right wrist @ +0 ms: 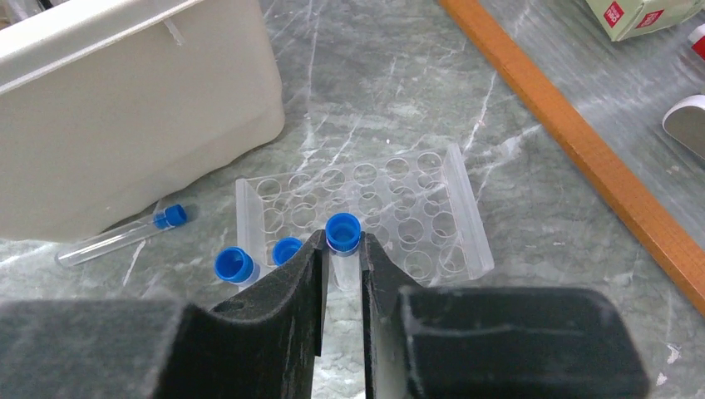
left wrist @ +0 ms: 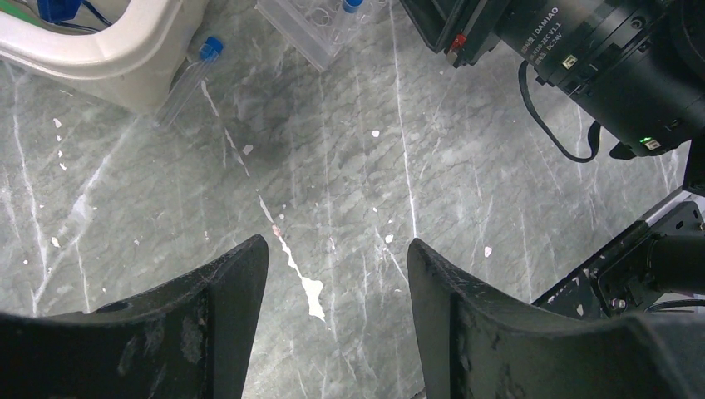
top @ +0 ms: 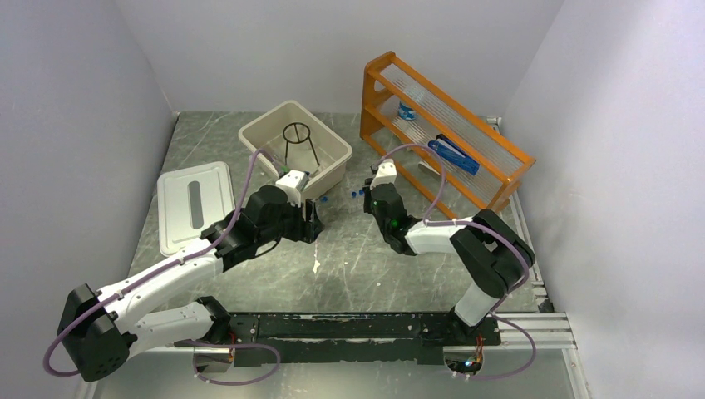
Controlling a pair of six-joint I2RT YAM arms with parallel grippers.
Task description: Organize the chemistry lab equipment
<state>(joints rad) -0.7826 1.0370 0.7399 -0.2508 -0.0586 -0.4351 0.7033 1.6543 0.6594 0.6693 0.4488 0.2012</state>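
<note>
In the right wrist view my right gripper (right wrist: 341, 245) is shut on a clear blue-capped test tube (right wrist: 342, 231), held upright over the near edge of the clear tube rack (right wrist: 416, 208). Two more capped tubes (right wrist: 234, 264) (right wrist: 288, 249) stand at the rack's near left. Another tube (right wrist: 125, 237) lies flat on the table against the beige bin (right wrist: 125, 100). My left gripper (left wrist: 337, 249) hangs open over bare table with nothing between its fingers. The same lying tube (left wrist: 191, 75) and the rack (left wrist: 312, 25) show beyond it. A black wire ring stand (top: 298, 141) sits in the bin.
The beige bin (top: 264, 118) stands at the back centre, its white lid (top: 193, 204) flat on the table to the left. An orange wooden shelf rack (top: 441, 125) leans at the back right with blue items on it. Both arms reach in close together near the bin.
</note>
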